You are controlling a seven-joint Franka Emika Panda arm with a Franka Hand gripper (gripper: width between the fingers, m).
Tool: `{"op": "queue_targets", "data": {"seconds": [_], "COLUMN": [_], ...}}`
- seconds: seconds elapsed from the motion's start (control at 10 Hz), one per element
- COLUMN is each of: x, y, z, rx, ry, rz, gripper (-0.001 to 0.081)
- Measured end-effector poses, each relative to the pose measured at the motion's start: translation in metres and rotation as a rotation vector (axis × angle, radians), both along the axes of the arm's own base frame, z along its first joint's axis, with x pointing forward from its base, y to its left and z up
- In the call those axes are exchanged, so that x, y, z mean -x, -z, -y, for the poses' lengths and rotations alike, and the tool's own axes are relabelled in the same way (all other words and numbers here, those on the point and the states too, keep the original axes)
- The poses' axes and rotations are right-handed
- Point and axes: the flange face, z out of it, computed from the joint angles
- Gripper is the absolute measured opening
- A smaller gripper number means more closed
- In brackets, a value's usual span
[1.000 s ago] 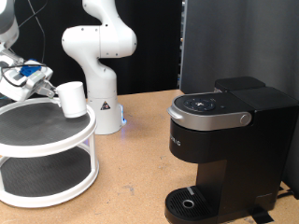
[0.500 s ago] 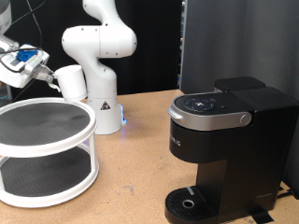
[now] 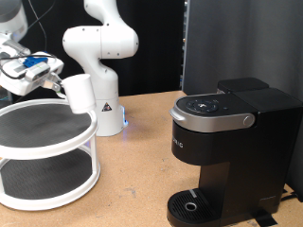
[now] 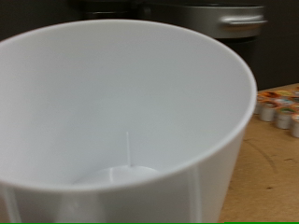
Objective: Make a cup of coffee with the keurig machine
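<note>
cup (image 3: 80, 94) carried rightward, pincer (image 3: 57, 85) gripping

I see open wooden desk (image 3: 133, 170) between the white two-tier round rack (image 3: 47, 151) and boxy black coffee machine (image 3: 227, 151); white arm base (image 3: 95, 66) blocks behind; drip tray (image 3: 194, 206) uncovered under spout.
</note>
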Motion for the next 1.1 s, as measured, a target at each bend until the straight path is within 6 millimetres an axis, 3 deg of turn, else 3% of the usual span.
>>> {"op": "queue_targets", "data": {"seconds": [0.3, 0.7, 1.1], "x": [-0.033, -0.042, -0.076], "y": [-0.006, -0.009, -0.022], "z": [-0.035, -0.042, -0.066], "rx": [0.042, 0.063, 0.080], "ry": [0.069, 0.068, 0.129], "rz": [-0.043, -0.059, -0.080], "gripper": [0.0068, 0.0068, 0.0068]}}
